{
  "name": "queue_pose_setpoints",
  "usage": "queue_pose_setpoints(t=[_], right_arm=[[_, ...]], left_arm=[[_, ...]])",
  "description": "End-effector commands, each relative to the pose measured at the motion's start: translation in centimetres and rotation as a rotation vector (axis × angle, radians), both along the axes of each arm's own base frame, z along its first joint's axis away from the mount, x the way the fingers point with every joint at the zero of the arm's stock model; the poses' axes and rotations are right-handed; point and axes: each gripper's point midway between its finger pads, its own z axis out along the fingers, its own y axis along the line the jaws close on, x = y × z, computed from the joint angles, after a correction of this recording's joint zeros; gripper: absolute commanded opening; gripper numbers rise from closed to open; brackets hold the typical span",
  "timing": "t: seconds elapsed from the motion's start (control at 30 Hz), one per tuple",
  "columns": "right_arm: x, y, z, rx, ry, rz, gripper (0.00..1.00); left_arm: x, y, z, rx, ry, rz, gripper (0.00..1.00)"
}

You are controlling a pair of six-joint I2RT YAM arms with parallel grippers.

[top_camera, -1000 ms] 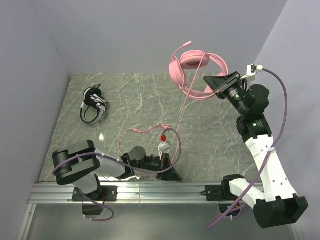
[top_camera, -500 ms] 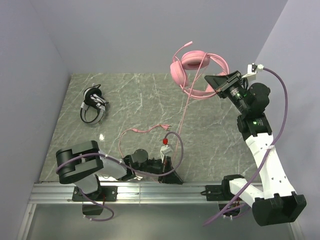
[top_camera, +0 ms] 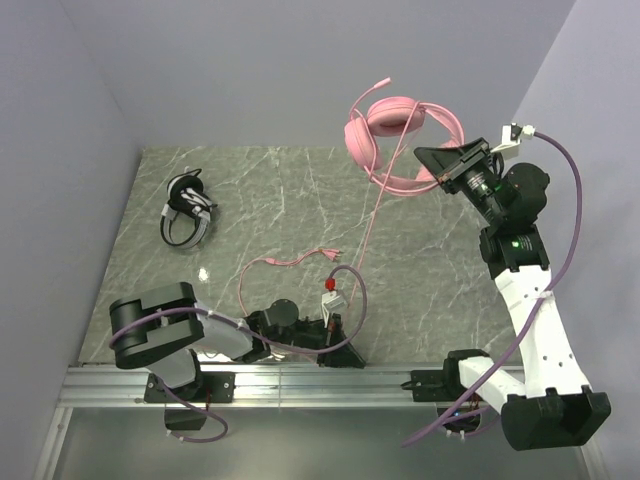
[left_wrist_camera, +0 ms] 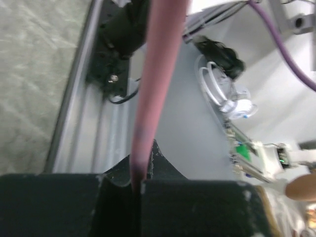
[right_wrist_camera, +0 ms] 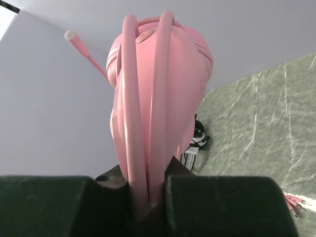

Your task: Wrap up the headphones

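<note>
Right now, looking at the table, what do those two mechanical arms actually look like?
Both are chunky jointed links: the left arm black and pale grey, the right arm white with black joints. A purple cable loops along each. The jaws are black, blocky wedges. A small green light glows on the right arm.

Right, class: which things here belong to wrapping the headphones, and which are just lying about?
Job: pink headphones in right gripper; pink cable in left gripper.
Lying about: black-and-white headphones; white speck on table; white coiled cord beyond the rail.
</note>
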Motion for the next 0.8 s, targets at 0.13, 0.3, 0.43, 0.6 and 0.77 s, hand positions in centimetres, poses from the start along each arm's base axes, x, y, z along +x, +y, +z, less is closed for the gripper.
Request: queue_pose_setpoints(t=[0.13,0.3,0.43,0.6,0.77], right_arm=[[-7.2,0.9,10.5,0.068,-0.278,0.152,0.00],[-10.7,2.3,10.8,0.063,-0.261,0.311,0.00],[-13.5,3.4,9.4,0.057,-0.257,0.444,0.00],[-16.1,4.3,6.1,0.003,-0.199,0.547,0.00],[-18.4,4.9,3.1,-0.058,-0.169,0.624,0.00]], left_arm=[[3.7,0.3,0.3,0.029,-0.136,0.129,0.01],[8.3,0.7,1.4,0.005,-0.137,0.174,0.00],[12.3,0.6,2.1,-0.005,-0.140,0.215,0.00],[17.8,0.0,4.4,-0.081,-0.168,0.247,0.01],[22.3,-0.7,6.2,-0.102,-0.198,0.239,0.00]])
